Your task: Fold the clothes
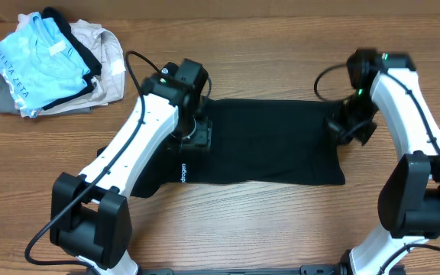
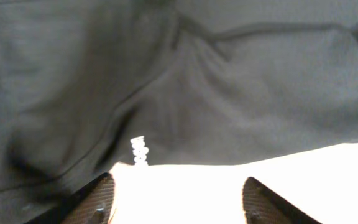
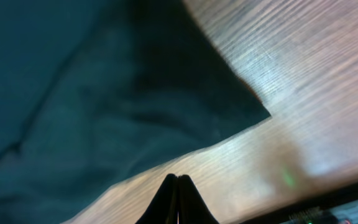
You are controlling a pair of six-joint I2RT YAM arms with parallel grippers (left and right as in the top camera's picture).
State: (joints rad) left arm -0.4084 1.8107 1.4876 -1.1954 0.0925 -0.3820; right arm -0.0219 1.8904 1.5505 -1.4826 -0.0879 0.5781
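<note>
Brown wood-grain table [image 1: 281, 229] fills overhead view; strong glare on it in left wrist view. At frame centre black shirt [image 1: 273, 141] lies flat, wide rectangle, between both arms. White hem logo [image 1: 183, 173] at its lower left edge. Left gripper [image 1: 198, 137] over shirt's left part, fingers [image 2: 98, 199] apart, bare table between them, fabric just beyond. Right gripper [image 1: 350, 126] at shirt's right edge, closed, tips together at cloth border; cloth pinched or not, cannot tell. Clothes pile [image 1: 52, 65] upper left, well apart from shirt: light blue, beige, grey.
</note>
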